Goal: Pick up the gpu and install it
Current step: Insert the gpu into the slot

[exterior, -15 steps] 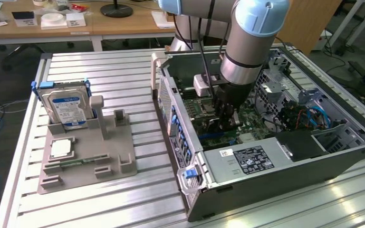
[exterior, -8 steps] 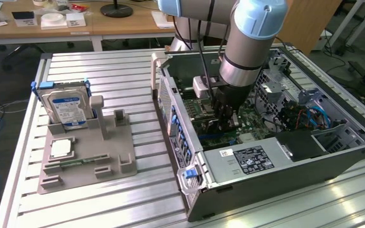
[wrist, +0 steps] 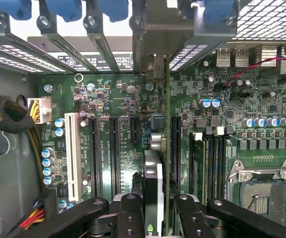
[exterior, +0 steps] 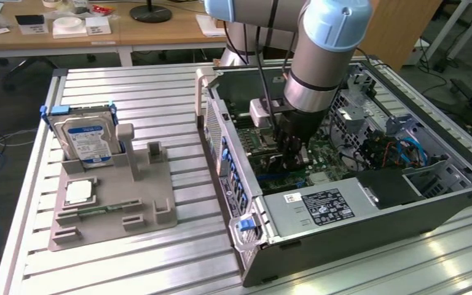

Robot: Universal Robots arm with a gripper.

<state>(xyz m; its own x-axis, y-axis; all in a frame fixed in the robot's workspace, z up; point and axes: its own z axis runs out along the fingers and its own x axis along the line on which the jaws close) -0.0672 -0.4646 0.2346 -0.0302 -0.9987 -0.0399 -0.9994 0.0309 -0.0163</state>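
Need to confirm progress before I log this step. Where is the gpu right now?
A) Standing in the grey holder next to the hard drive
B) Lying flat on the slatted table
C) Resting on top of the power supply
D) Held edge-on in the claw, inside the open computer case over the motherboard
D: the wrist view shows the gpu edge-on between the claw fingers, above the motherboard slots, inside the computer case.

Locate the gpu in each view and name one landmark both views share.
Exterior view: the gpu hangs edge-on below the gripper, inside the open computer case, just above the motherboard.
Wrist view: the gpu stands edge-on between the gripper fingers, over the expansion slots.
Shared landmark: the green motherboard.
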